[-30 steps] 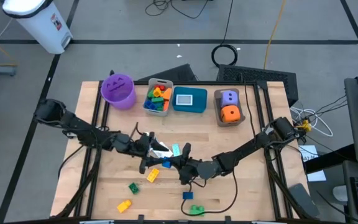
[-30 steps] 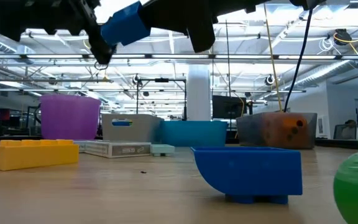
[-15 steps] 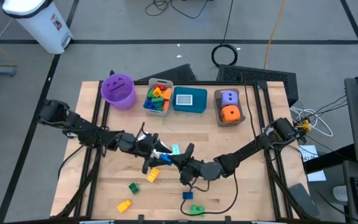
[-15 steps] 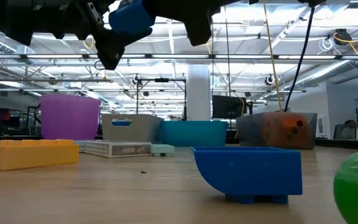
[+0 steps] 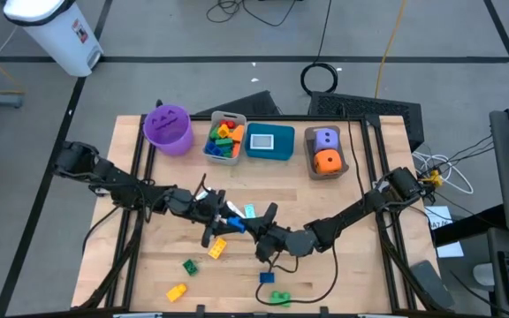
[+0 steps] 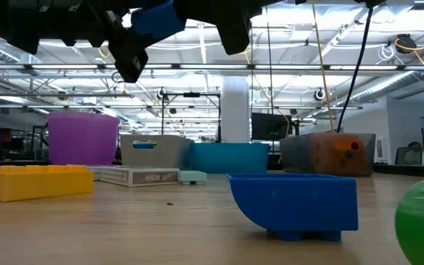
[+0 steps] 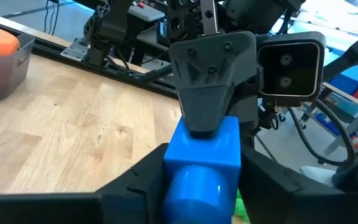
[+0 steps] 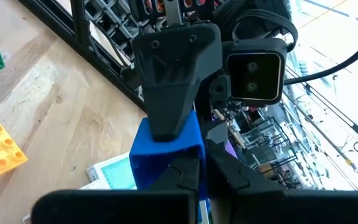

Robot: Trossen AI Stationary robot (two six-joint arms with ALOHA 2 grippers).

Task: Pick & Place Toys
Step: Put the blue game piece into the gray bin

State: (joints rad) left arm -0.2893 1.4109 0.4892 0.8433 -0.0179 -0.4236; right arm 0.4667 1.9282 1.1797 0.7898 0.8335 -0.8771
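Observation:
Above the middle of the table a blue brick (image 5: 234,213) hangs between my two grippers, which meet tip to tip. My left gripper (image 5: 223,215) comes from the table's left and is shut on the brick's one end (image 7: 202,155). My right gripper (image 5: 249,223) comes from the right and is shut on the opposite end. In the low view the brick (image 6: 153,18) shows high above the tabletop. Loose toys lie on the wood: a yellow brick (image 5: 216,248), a green brick (image 5: 189,266), another yellow brick (image 5: 176,291), a second blue brick (image 5: 267,278), a green piece (image 5: 279,298) and a teal card (image 5: 250,212). My left gripper pinches the blue brick's two opposite sides (image 7: 169,163) between its two fingers, at the end nearer to it. The fingers (image 7: 135,183) lie level, coming from the table's left. The brick is lifted clear of the table. My right gripper pinches a thin wall of the brick (image 8: 194,146) at the end facing it, its fingers (image 8: 182,177) nearly together. It comes level from the table's right. The brick's hollow side (image 8: 157,168) shows beside the fingers; the brick hangs clear of the table.
Along the far edge stand a purple bucket (image 5: 168,128), a grey bin (image 5: 224,140) of bricks, a teal bin (image 5: 269,142) with a card, and a brown bin (image 5: 326,152) with a purple and an orange die. Bare wood lies at the near right.
My left gripper's fingers have closed in from wide apart onto the sides of the blue brick that my right gripper holds. In the low view the brick has risen a little and tipped slightly. Both arms have otherwise stayed where they were.

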